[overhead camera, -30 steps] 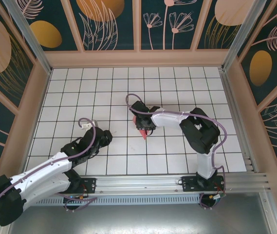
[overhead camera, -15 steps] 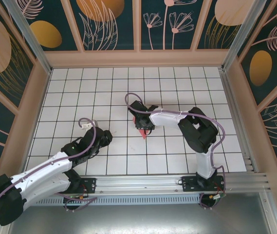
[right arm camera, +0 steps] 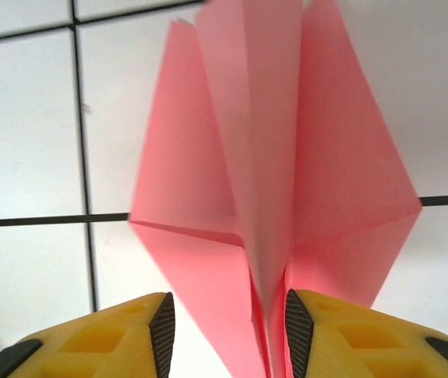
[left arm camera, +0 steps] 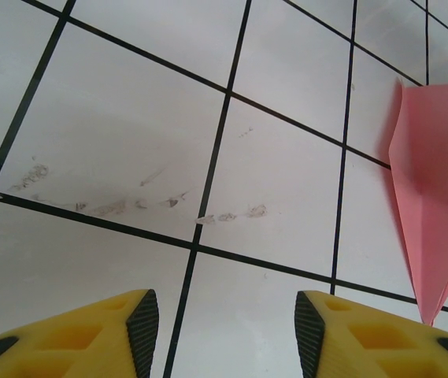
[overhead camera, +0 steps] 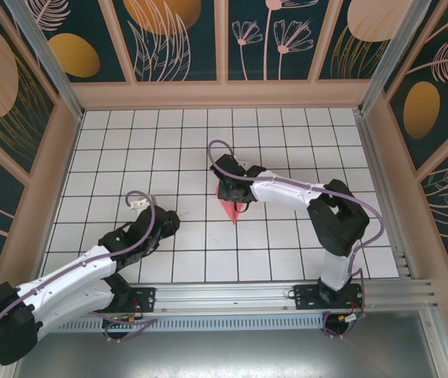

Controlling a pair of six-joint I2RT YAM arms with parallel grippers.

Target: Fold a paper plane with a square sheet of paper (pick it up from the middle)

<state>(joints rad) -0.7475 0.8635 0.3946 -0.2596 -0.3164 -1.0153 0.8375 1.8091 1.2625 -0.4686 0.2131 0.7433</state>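
Seemingly finished, the paper plane (right arm camera: 271, 181) sits on the desk (left arm camera: 129, 142), its ridge between the parted jaws of the right gripper (right arm camera: 224, 331); the left gripper (left arm camera: 227, 331) hovers open, empty.

The left fingers (left arm camera: 74, 339) and the right fingers (right arm camera: 90, 339) both stand parted.
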